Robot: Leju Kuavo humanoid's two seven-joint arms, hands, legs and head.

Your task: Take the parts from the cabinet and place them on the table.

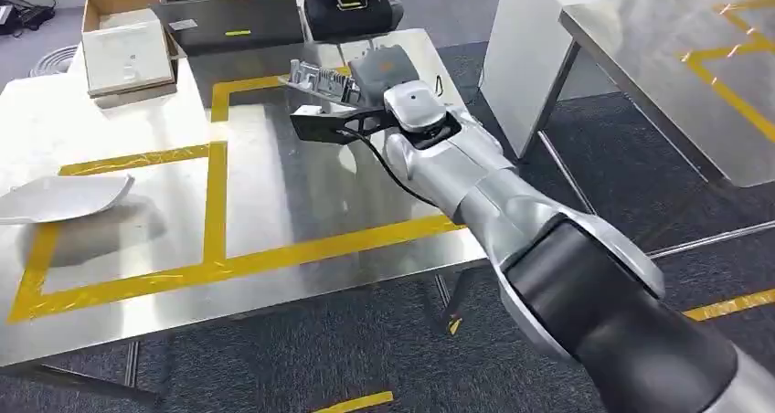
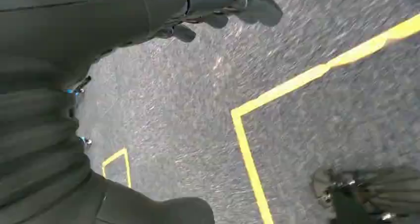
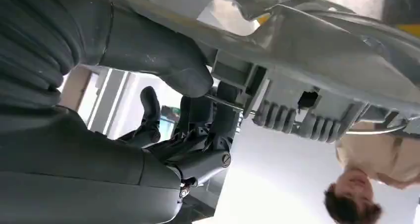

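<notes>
Grey ribbed part [image 1: 320,79] gripped by right hand [image 1: 379,70], above steel table [image 1: 274,203]

This place looks like a robotics lab or test workshop. In the middle of the head view stands a steel table [image 1: 274,194] marked with yellow tape lines [image 1: 216,175], and a second taped steel table [image 1: 695,66] is at the upper right. Grey carpet floor [image 1: 603,166] also carries yellow tape, and a laptop [image 1: 228,22] and cardboard box [image 1: 123,38] lie at the upper left.
</notes>
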